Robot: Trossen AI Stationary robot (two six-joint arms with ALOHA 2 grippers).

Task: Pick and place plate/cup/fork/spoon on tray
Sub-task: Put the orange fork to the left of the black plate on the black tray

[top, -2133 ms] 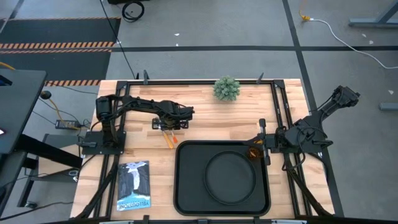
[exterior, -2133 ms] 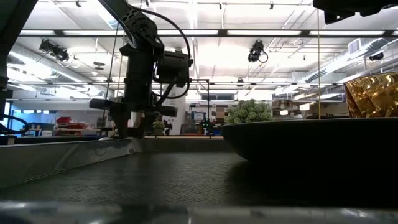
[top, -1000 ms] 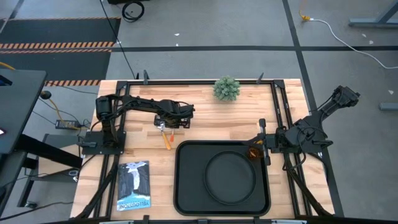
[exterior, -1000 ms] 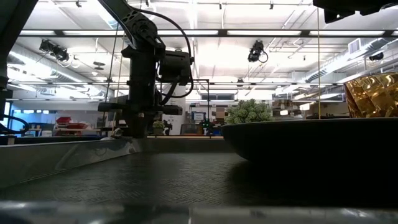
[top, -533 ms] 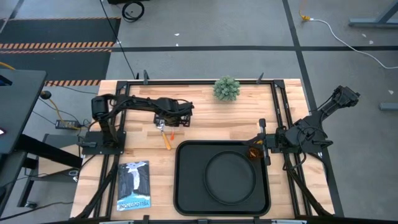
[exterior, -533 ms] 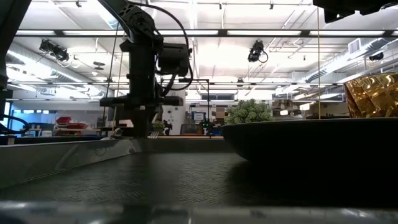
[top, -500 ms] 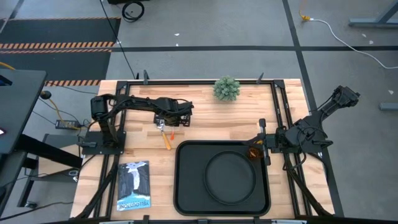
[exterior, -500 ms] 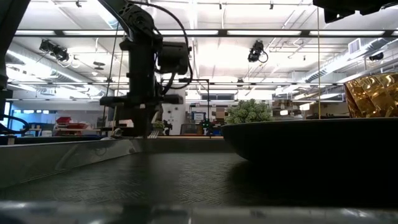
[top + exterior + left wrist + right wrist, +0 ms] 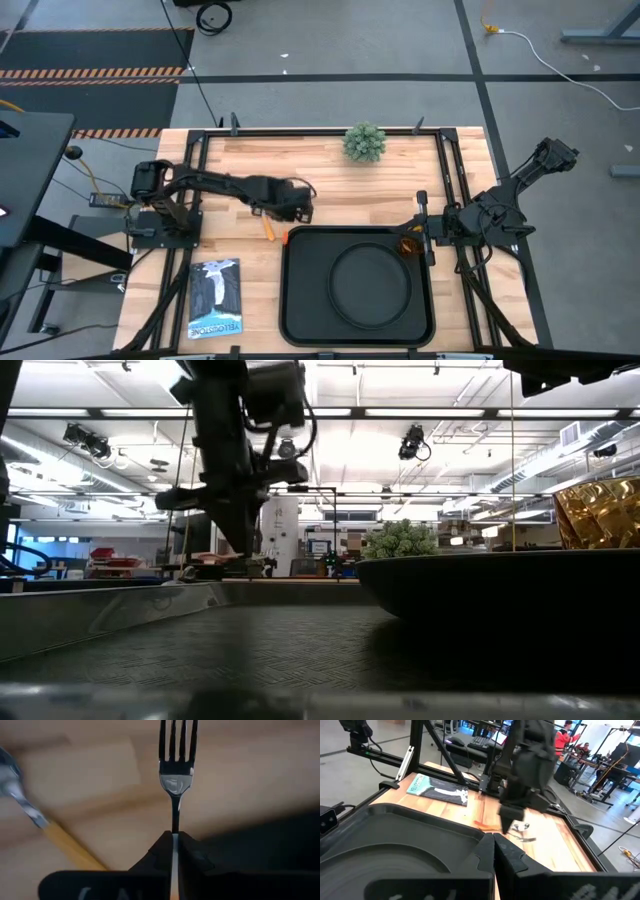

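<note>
**A:** Left gripper (image 9: 296, 208) is clamped tight on the fork (image 9: 175, 767). In the left wrist view the handle runs straight down between the closed fingers (image 9: 159, 851), tines sticking out ahead. From above, it's just off the tray (image 9: 295, 300)'s far left corner, over the wooden surface (image 9: 330, 185).

**B:** And the spoon?

**A:** Spoon (image 9: 30, 812) is lying on the surface right beside it, orange handle, silver bowl, not on the tray. From overhead you only catch the orange handle (image 9: 268, 229) poking out near the gripper.

**B:** What's on the tray then?

**A:** The plate (image 9: 370, 282) sits in the middle of it, and the cup (image 9: 408, 243) is at the far right corner, beside the plate.

**B:** Right arm doing anything?

**A:** It's parked at the right edge of the surface. Right gripper (image 9: 493, 851) is pinched shut with nothing in it, right by the tray's rim.
</note>
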